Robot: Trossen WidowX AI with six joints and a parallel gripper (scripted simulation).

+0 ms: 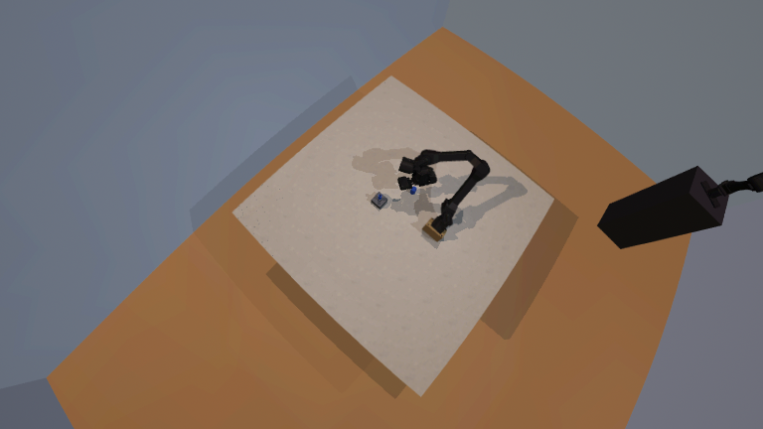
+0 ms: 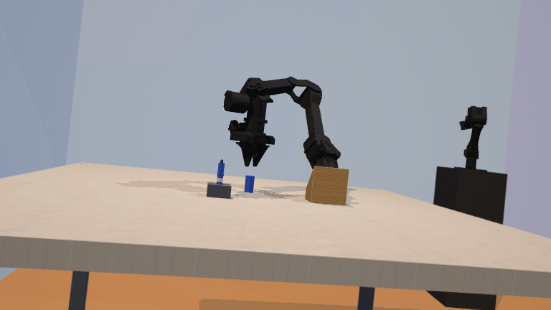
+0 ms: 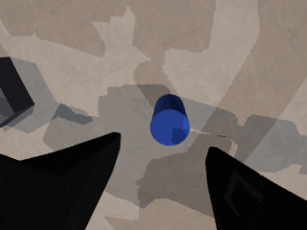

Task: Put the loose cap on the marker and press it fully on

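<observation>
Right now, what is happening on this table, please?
One black arm hangs over the table, its open gripper pointing down above the blue cap and holding nothing. The cap stands upright beside the holder, apart from it. The marker stands in the holder, not yet capped.

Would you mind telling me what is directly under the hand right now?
The blue cap stands upright on the table, below the open hand, untouched. Its inside isn't visible.
</observation>
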